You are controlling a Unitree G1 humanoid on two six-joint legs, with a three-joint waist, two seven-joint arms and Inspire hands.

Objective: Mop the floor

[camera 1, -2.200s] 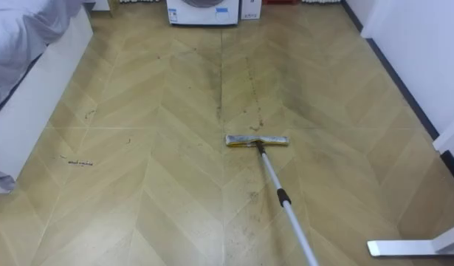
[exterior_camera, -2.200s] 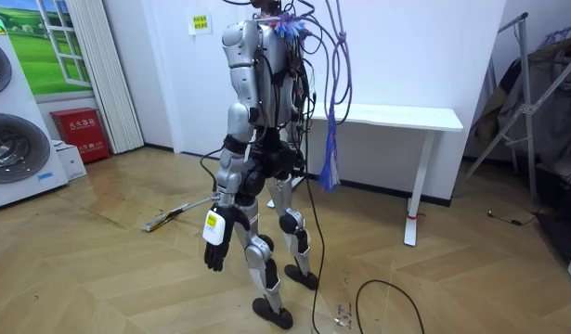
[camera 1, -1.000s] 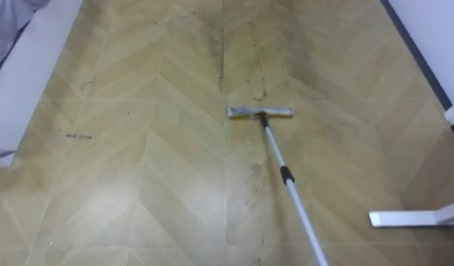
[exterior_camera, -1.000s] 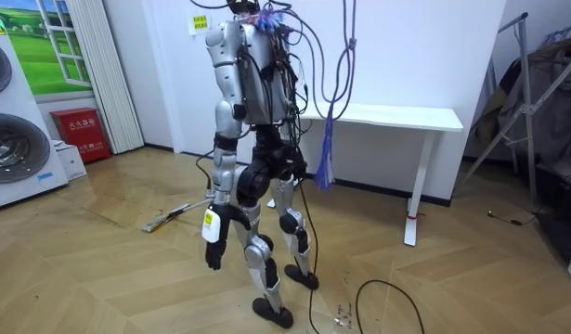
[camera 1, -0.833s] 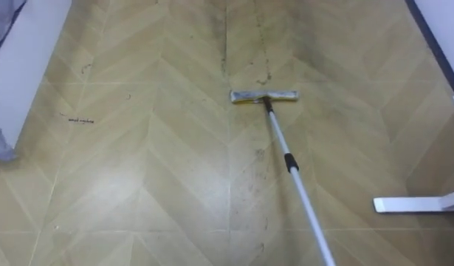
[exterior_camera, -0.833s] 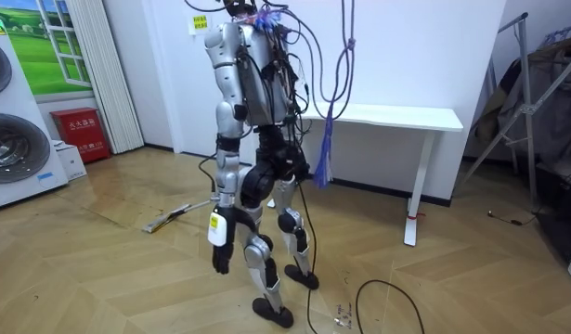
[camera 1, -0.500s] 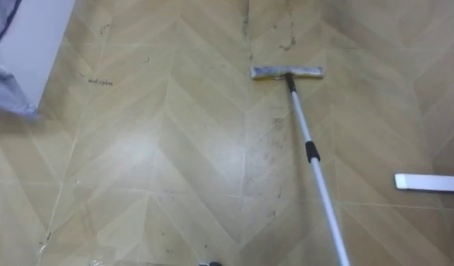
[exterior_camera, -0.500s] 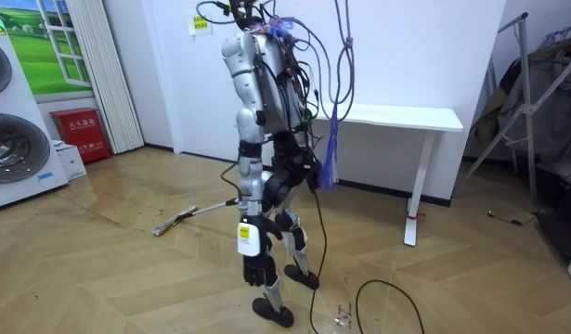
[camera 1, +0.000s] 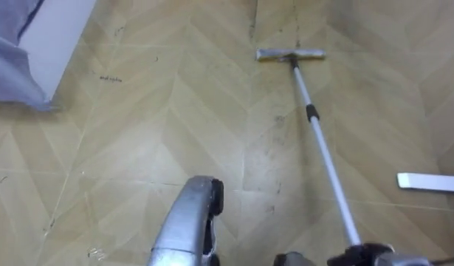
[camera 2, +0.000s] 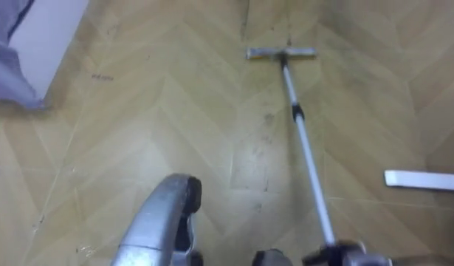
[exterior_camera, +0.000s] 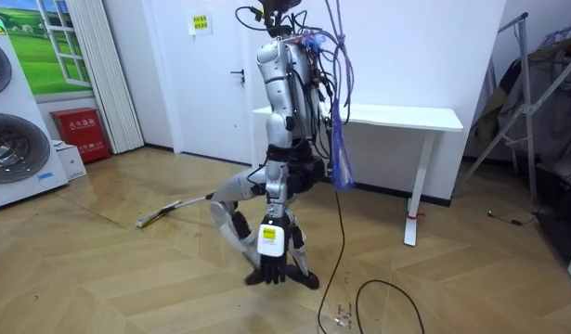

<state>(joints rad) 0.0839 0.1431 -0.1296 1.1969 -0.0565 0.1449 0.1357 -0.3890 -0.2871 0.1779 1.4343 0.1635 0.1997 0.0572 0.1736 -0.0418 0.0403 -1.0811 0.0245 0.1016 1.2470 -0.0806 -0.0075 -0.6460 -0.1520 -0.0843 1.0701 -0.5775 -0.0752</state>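
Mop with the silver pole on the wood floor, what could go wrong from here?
1. The silver mop pole runs close beside the robot's bent leg; the next step could kick it and skew the flat grey mop head.
2. The white table foot lies right of the pole; a rightward sweep may snag it.

You have one mop [camera 1: 290, 54] on the floor, two stacked washing machines [exterior_camera: 11, 148], one red box [exterior_camera: 81, 133] with one small white box [exterior_camera: 70, 160] beside it, one white desk [exterior_camera: 406, 118], one folding drying rack [exterior_camera: 525, 93], one bed [camera 1: 64, 29], one door [exterior_camera: 237, 83] and one yellow sign [exterior_camera: 200, 23] on the wall.
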